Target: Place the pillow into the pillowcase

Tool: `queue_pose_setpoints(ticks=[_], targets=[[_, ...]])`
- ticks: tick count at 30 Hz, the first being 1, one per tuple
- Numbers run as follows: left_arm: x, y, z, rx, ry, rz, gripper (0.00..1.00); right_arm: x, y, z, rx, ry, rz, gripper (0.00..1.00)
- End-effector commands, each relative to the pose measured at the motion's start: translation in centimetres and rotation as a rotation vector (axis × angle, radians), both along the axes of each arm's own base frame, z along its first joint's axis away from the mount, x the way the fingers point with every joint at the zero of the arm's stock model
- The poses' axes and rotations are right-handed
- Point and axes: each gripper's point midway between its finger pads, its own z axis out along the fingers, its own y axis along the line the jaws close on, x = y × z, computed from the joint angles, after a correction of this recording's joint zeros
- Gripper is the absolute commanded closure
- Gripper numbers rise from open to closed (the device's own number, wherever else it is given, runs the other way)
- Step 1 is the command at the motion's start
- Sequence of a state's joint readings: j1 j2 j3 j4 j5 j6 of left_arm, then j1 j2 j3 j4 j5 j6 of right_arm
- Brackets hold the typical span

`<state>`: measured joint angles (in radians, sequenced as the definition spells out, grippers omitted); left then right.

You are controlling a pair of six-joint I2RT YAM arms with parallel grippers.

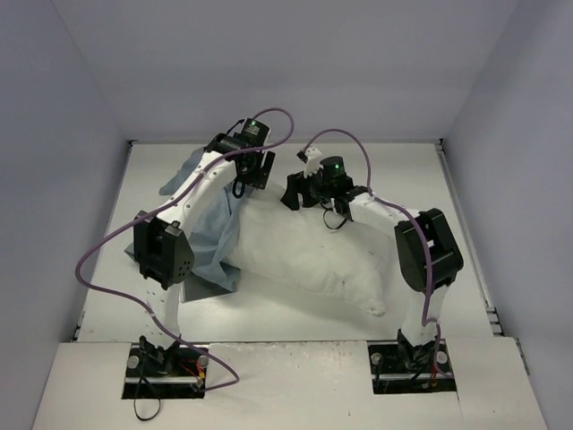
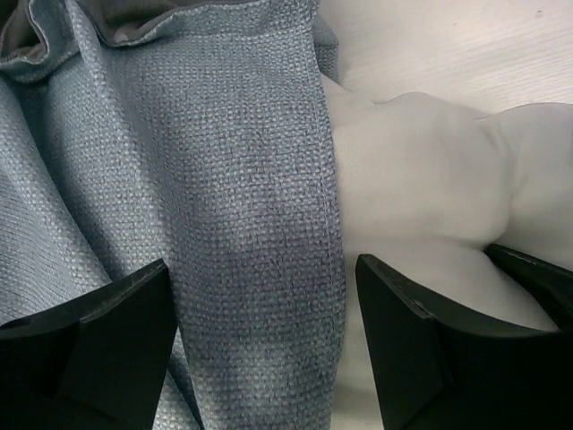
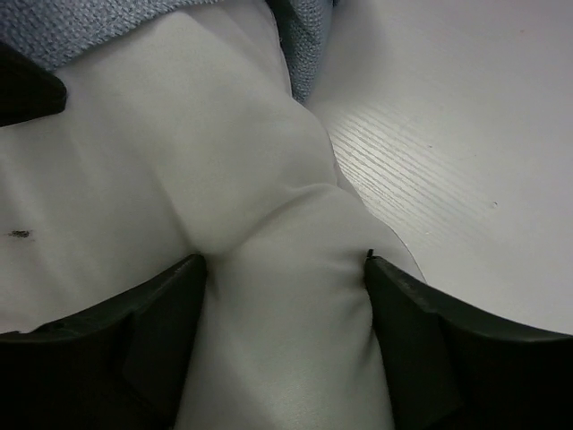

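Left gripper [image 2: 260, 282]: jaws wide. The left fingers [image 2: 98, 349] straddle the stitched hem of the pillowcase [image 2: 224, 179]. The cloth lies flat between them and is not pinched, so I hold nothing on this side.

Right gripper [image 3: 286, 269]: still open, just closing around a thick fold of the pillow [image 3: 269, 161]. Both right fingers [image 3: 161, 322] press into the white fabric, and creases run up from the left one. The gap is broad because the jaws have not shut yet.

Pillow, seen from above: it lies across the middle of the table [image 1: 286, 309], slanting from far centre down to near right. My right gripper is closing on it at the far end. That same end meets the pillowcase.

Pillowcase, seen from above: a crumpled heap on the left half of the table, pale blue-grey side up, partly beneath my left arm. Its right edge runs alongside the pillow's left end.

Left wrist view: the hem lies against the pillow's white cloth, with the pillow showing to the right of it. Whether any of the pillow sits under the fabric, I cannot tell. A strip of darker grey shows at a fold along the far side of this view.

Right wrist view: blue-grey cloth crosses the far side of the pillow. Bare table lies to the right of the fold.

The two grippers sit near each other at far centre, the left over the pillowcase edge, the right on the pillow. They are apart.
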<state>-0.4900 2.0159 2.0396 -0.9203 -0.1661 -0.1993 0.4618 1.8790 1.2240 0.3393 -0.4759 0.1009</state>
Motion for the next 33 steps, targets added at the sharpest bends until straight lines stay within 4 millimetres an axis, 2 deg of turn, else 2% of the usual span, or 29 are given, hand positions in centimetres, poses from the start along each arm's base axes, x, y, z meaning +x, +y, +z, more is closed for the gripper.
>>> queue_pose_setpoints(ticks=[1, 2, 5, 6, 7, 9, 11, 12, 14, 16, 18, 20, 24, 25, 26, 28, 29, 32, 33], targets=[[0.2, 1.4, 0.9, 0.078, -0.034, 0.005, 0.29, -1.4, 0.9, 0.7, 0.0, -0.012, 0.037, 0.36], [0.3, 1.5, 0.8, 0.087, -0.034, 0.004, 0.32, -1.4, 1.0, 0.9, 0.002, -0.019, 0.04, 0.4], [0.8, 1.4, 1.1, 0.09, -0.049, 0.007, 0.82, -1.5, 1.7, 2.0, 0.014, -0.044, 0.056, 0.66], [1.1, 1.1, 1.6, 0.08, -0.064, 0.001, 0.93, -1.6, 2.0, 2.4, 0.019, -0.052, 0.062, 0.91], [1.2, 0.5, 1.9, 0.054, -0.065, -0.02, 1.0, -1.7, 2.3, 2.8, 0.025, -0.06, 0.069, 1.0], [1.2, -0.8, 2.9, 0.006, -0.076, -0.072, 1.0, -2.0, 3.0, 4.4, 0.054, -0.079, 0.09, 1.0], [0.3, -3.5, 4.0, -0.095, -0.066, -0.173, 1.0, -2.4, 3.8, 6.0, 0.087, -0.099, 0.115, 1.0], [0.0, -4.7, 5.6, -0.14, -0.09, -0.218, 1.0, -2.6, 4.2, 7.9, 0.117, -0.127, 0.124, 1.0], [-2.0, -8.3, 7.3, -0.254, -0.08, -0.365, 1.0, -3.4, 5.1, 10.4, 0.174, -0.172, 0.172, 1.0], [-3.9, -10.9, 10.3, -0.366, -0.096, -0.477, 1.0, -5.0, 5.9, 13.6, 0.255, -0.214, 0.234, 1.0], [-5.1, -12.3, 12.8, -0.452, -0.121, -0.539, 1.0, -6.2, 6.2, 15.4, 0.294, -0.24, 0.272, 1.0], [-6.7, -14.4, 15.1, -0.569, -0.121, -0.605, 1.0, -6.7, 6.4, 16.0, 0.309, -0.255, 0.286, 1.0], [-8.7, -16.1, 15.4, -0.674, -0.055, -0.63, 1.0, -6.4, 5.7, 15.2, 0.309, -0.253, 0.247, 1.0], [-8.8, -16.0, 15.0, -0.682, -0.049, -0.619, 1.0, -6.5, 5.4, 14.2, 0.303, -0.229, 0.233, 1.0], [-8.4, -16.0, 13.1, -0.676, -0.024, -0.582, 1.0, -6.0, 5.1, 14.0, 0.304, -0.236, 0.209, 1.0], [-7.8, -15.1, 12.4, -0.675, -0.031, -0.532, 1.0, -5.9, 4.5, 13.2, 0.303, -0.227, 0.183, 1.0], [-7.1, -14.4, 11.4, -0.688, -0.019, -0.491, 1.0, -5.7, 4.0, 12.1, 0.29, -0.213, 0.152, 1.0], [-5.4, -12.6, 10.3, -0.63, -0.065, -0.42, 1.0, -5.5, 3.1, 10.0, 0.263, -0.178, 0.108, 1.0], [-4.7, -11.6, 10.0, -0.612, -0.076, -0.39, 1.0, -5.3, 2.5, 10.1, 0.262, -0.179, 0.084, 1.0]])
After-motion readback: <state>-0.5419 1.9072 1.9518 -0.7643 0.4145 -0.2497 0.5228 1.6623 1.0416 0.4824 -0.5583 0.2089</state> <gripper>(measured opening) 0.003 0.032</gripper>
